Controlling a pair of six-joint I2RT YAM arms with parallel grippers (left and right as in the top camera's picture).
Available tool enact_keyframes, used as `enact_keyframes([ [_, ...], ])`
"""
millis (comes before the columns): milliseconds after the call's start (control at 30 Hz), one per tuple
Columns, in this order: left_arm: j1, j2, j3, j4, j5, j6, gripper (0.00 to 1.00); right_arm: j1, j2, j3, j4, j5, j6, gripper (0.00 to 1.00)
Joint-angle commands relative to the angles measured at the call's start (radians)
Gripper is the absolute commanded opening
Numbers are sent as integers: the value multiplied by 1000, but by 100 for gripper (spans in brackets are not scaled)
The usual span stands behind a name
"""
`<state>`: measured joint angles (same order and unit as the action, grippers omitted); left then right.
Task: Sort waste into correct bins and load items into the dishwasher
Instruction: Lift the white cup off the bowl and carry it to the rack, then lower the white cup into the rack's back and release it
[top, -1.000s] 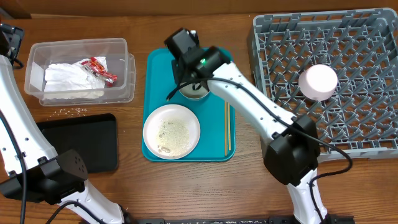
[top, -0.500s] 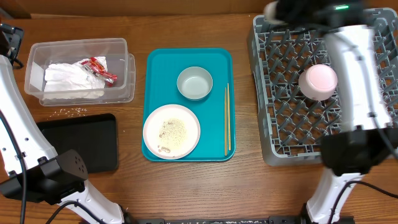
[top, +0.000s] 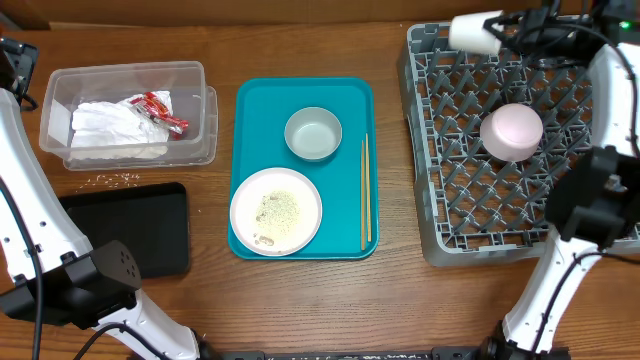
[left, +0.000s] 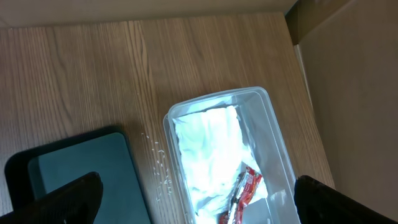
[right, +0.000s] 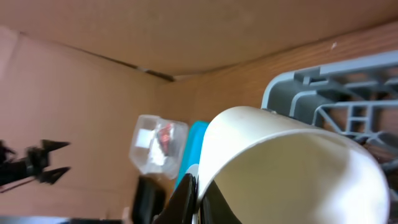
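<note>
My right gripper (top: 497, 30) is shut on the rim of the small white cup (top: 472, 31), holding it on its side above the far-left corner of the grey dish rack (top: 430, 150). In the right wrist view the cup (right: 292, 155) fills the lower right of the frame, one finger (right: 184, 198) outside its wall and one inside. A white bowl (top: 511, 132) lies upside down in the rack. The grey bowl (top: 313, 134) and the white plate (top: 276, 211) with rice scraps sit on the teal tray (top: 250, 100). My left gripper (left: 199, 208) hangs open above the clear tub (left: 273, 143), which holds napkins (left: 208, 149) and a red wrapper (left: 245, 190).
Chopsticks (top: 365, 193) lie along the teal tray's right side. The shallow black tray (top: 135, 225) sits at the front left, with loose rice grains (top: 115, 180) on the wood between it and the clear tub (top: 130, 150). Cardboard walls close the back.
My right arm has swung from over the grey bowl on the teal tray to the rack's far-left corner, carrying the white cup. The left arm has stayed still.
</note>
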<state>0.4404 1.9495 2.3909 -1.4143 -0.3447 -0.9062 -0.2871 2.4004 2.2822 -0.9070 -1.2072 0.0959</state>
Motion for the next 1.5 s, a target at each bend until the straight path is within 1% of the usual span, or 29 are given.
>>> enact_keyframes([
  [0,-4,9,0,2,-13,9,100,4,57,8,47,-116,104,4],
  [167,-4,9,0,2,-13,9,100,-5,130,8,97,-115,222,4],
  [267,-4,9,0,2,-13,9,100,-24,136,8,83,-96,225,4],
  [400,-4,9,0,2,-13,9,100,-51,135,8,82,-96,277,4],
  [767,-4,9,0,2,-13,9,100,-77,134,8,11,-96,279,5],
  [900,-4,9,0,2,-13,9,100,-77,134,10,11,-112,279,6],
  [967,-4,9,0,2,-13,9,100,-77,132,10,48,-197,279,5],
  [1033,-4,9,0,2,-13,9,100,-75,132,10,135,-321,288,5],
  [1100,-4,9,0,2,-13,9,100,-71,132,10,211,-358,359,5],
  [1200,-4,9,0,2,-13,9,100,-61,132,10,271,-336,417,6],
  [1300,-4,9,0,2,-13,9,100,-55,132,10,269,-261,458,5],
  [1467,-4,9,0,2,-13,9,100,-55,132,8,249,-202,482,6],
])
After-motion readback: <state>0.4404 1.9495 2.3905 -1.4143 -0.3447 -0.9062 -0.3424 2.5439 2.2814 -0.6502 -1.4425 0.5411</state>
